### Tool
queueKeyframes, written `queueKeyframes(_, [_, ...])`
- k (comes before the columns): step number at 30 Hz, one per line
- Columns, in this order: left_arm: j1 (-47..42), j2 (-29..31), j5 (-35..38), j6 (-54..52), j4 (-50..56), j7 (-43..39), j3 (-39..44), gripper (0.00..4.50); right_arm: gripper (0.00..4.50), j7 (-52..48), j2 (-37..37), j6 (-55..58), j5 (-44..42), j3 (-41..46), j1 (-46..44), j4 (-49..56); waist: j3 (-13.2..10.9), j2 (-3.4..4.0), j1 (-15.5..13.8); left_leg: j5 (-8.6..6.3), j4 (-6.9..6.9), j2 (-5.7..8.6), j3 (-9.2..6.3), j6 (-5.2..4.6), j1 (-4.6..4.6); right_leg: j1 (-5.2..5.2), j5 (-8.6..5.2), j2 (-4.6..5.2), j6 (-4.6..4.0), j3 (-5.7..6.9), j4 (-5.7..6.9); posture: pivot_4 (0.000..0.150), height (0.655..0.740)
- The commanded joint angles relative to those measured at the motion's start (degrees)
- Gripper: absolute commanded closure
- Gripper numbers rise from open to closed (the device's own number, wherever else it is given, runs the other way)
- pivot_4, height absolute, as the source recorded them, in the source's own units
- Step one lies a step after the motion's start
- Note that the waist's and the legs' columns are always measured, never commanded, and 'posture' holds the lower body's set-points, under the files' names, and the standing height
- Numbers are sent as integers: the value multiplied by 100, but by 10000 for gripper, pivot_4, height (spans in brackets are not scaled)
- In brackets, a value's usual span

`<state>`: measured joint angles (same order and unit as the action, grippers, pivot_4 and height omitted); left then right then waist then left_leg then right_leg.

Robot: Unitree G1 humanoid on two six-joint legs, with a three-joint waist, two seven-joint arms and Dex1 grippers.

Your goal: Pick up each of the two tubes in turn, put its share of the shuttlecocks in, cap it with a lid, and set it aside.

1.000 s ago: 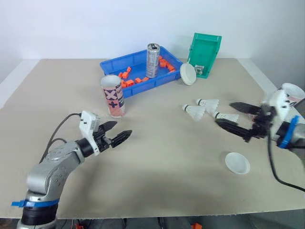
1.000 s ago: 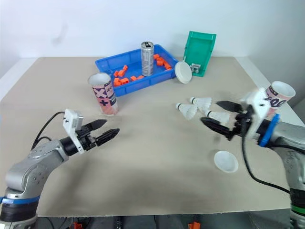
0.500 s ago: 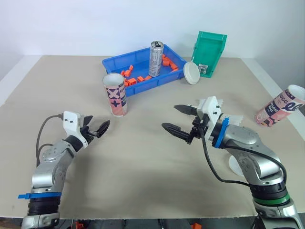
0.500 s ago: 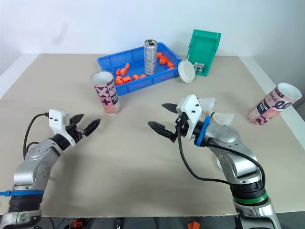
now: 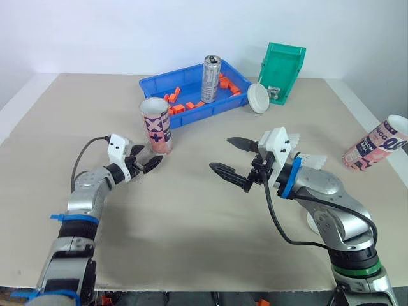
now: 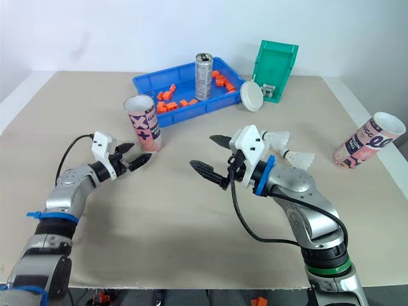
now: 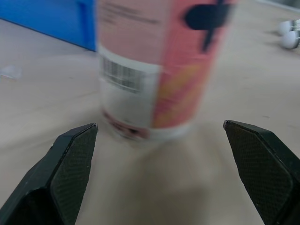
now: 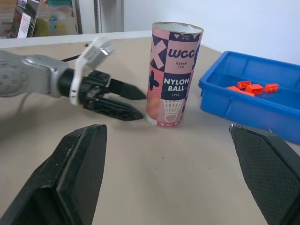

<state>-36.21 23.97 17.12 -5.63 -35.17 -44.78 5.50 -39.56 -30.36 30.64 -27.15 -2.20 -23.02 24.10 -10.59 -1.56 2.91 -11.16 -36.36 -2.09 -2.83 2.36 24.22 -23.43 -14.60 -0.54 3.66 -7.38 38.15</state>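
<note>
Step in hand is judged to be the first pick-up. The left pincer [image 5: 152, 164], spread wide and empty, is held low at left of centre in the left eye frame, its tips just short of the foot of the upright pink printed cardboard tube [image 5: 155, 125]; no contact is seen. In the left wrist view the tube is framed between the two black fingers [image 7: 70, 164], with clearance on either side. The right pincer [image 5: 221, 153] is held at mid-frame, likewise spread wide, with nothing gripped. Next move, as judged: the left pincer is to be carried forward round the tube's lower wall and closed gently, since thin card may dent and a light, open tube may tip if nudged. A second pink tube [image 5: 382, 141] is noted tilted at the right edge. White feathered shuttlecocks [image 5: 312, 159] with rounded noses are seen right of centre, behind the right arm. A white round plastic lid [image 5: 258, 97] is propped against the glossy blue plastic tray [image 5: 220, 107] at upper centre. The beige worktop [image 5: 191, 236] appears matte.
</note>
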Motion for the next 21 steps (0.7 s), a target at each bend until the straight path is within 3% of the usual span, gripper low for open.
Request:
queueKeyframes(1, [-584, -76, -247, 585, -913, -133, -28, 0, 223, 91, -31, -6, -2, 104, -114, 289, 0, 0, -14, 0, 0, 2, -2, 0, 1, 0, 0, 0, 0, 1, 0, 1500, 7400])
queueKeyframes(12, [-1937, -400, -575, 1574, -2998, -204, 67, 0, 223, 267, -83, 156, -17, 194, -126, 671, 0, -1, -19, 0, -1, 9, -28, 0, 12, 0, 0, 1, -1, 18, 0, 1500, 7400])
queueKeyframes(21, [-2197, -521, -732, 1882, -3493, -119, 154, 0, 223, 357, -94, 236, -57, 219, -103, 797, 0, -1, -18, 2, -4, 11, -39, -2, 18, 0, -1, 2, -2, 31, 1, 1500, 7400])
